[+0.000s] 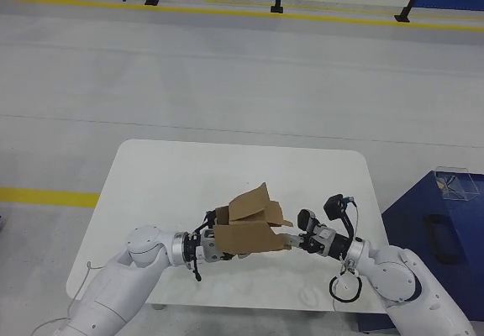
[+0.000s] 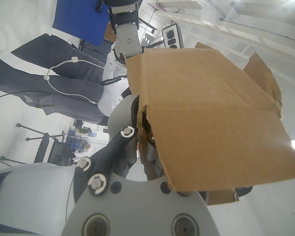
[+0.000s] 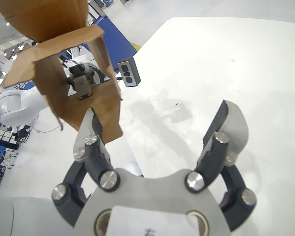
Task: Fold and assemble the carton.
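A brown cardboard carton [image 1: 246,227], partly folded with loose flaps sticking up, hangs above the front part of the white table [image 1: 183,168]. My left gripper [image 1: 211,241] is shut on one of its walls; in the left wrist view the wall's edge runs between the fingers [image 2: 127,124] and hides the far one. In the left wrist view the carton [image 2: 206,114] takes up the right side. My right gripper [image 3: 159,121] is open at the carton's other end, one finger [image 3: 92,124] lying against the edge of the lower panel [image 3: 98,109], the other finger over bare table.
A dark blue bin [image 1: 444,244] stands just off the table's right side, with a clear plastic box [image 1: 456,181] on top. Both grippers are near the table's front edge. The table's far half offers free room.
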